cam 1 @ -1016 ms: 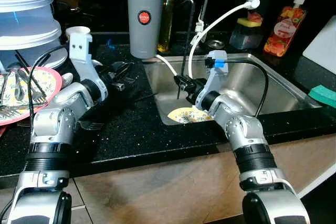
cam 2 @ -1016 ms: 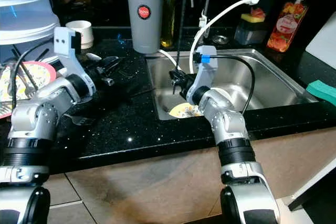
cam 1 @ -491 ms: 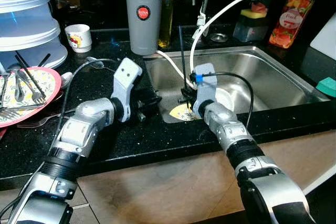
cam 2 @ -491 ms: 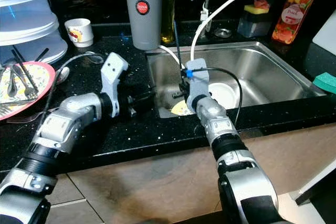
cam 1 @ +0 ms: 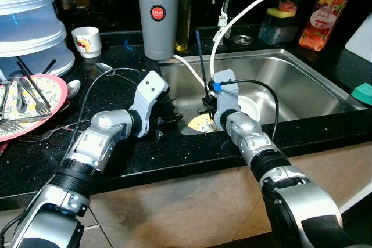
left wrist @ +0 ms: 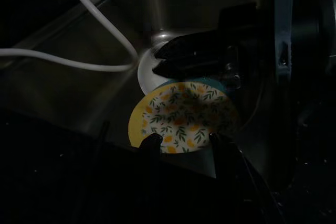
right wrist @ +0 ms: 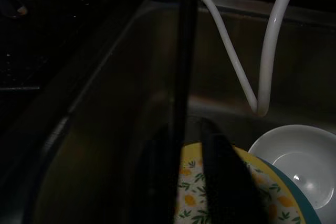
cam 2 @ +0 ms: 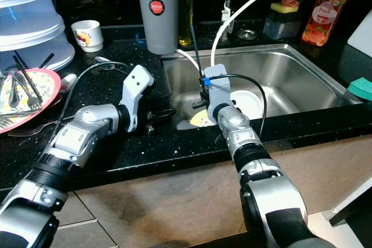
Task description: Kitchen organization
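A yellow floral plate [cam 1: 201,124] lies in the steel sink [cam 1: 302,79], at its left end, with a white bowl [cam 1: 247,104] beside it. My left gripper [cam 1: 167,121] rests over the black counter at the sink's left rim. It points at the plate [left wrist: 181,116] and its fingers [left wrist: 152,141] are open and empty. My right gripper [cam 1: 206,105] hangs inside the sink just above the plate. It is shut on a thin black stick [cam 1: 201,56] that stands up from it. The stick [right wrist: 185,51] rises between its fingers.
A grey water filter jug [cam 1: 158,13] stands behind the sink's left corner, and a white hose [cam 1: 232,24] loops down from the tap. A pink plate with forks [cam 1: 23,103], stacked plastic tubs [cam 1: 29,15] and a cup [cam 1: 87,40] crowd the counter's left. A green sponge [cam 1: 361,92] sits far right.
My left arm has swung from the back of the counter to the sink's left rim. My right gripper has sunk lower over the plate with the stick. The camera has shifted too.
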Robot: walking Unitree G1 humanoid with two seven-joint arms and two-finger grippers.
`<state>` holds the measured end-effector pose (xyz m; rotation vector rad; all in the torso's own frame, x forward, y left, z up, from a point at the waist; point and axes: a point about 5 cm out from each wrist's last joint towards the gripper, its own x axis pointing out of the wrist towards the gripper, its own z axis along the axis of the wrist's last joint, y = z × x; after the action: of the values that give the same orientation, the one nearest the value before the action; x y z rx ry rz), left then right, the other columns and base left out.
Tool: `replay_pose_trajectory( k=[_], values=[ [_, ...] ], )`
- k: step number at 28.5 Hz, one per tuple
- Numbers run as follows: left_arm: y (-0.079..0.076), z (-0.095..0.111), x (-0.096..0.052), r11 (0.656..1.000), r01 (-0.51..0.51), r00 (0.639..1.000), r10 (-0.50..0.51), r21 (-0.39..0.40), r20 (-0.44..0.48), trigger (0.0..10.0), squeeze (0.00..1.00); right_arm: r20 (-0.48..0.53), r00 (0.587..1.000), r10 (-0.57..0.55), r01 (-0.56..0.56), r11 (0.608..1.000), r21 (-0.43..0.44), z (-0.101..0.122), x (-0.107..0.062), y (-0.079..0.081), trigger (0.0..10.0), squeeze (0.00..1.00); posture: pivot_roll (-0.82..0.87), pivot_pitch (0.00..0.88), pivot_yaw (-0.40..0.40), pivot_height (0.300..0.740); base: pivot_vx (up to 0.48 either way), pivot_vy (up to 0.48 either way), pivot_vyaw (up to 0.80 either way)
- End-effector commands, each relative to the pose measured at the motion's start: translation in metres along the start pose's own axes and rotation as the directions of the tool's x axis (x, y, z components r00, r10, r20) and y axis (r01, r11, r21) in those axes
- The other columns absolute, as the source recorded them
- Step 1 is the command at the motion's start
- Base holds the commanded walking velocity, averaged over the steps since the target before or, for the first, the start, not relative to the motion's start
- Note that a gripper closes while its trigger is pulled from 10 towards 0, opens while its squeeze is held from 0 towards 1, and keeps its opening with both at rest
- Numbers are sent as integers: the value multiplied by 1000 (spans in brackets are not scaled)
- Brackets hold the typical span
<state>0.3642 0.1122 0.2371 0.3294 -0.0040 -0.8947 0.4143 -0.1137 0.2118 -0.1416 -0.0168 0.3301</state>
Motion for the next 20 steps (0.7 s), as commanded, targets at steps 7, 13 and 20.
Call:
replay_pose_trajectory(
  k=[7, 13, 20],
  values=[
    [23, 11, -10, 984, -180, 982, 180, 9, 57, 10000, 0, 26, 999, -42, 41, 999, 21, 2, 0, -6, 10000, 0, 124, 106, -4, 740, 0, 0, 0],
    [48, 15, -34, 900, -435, 900, 435, 5, 14, 10000, 0, 163, 985, -49, 28, 991, 129, 27, -2, -17, 10000, 0, 116, 79, -23, 740, 0, 0, 0],
    [58, 2, -66, 809, -587, 808, 584, -24, -74, 10000, 0, 272, 959, 82, -125, 982, 144, 38, -9, -5, 10000, 0, 103, 58, -39, 740, 0, 0, 0]
  ],
)
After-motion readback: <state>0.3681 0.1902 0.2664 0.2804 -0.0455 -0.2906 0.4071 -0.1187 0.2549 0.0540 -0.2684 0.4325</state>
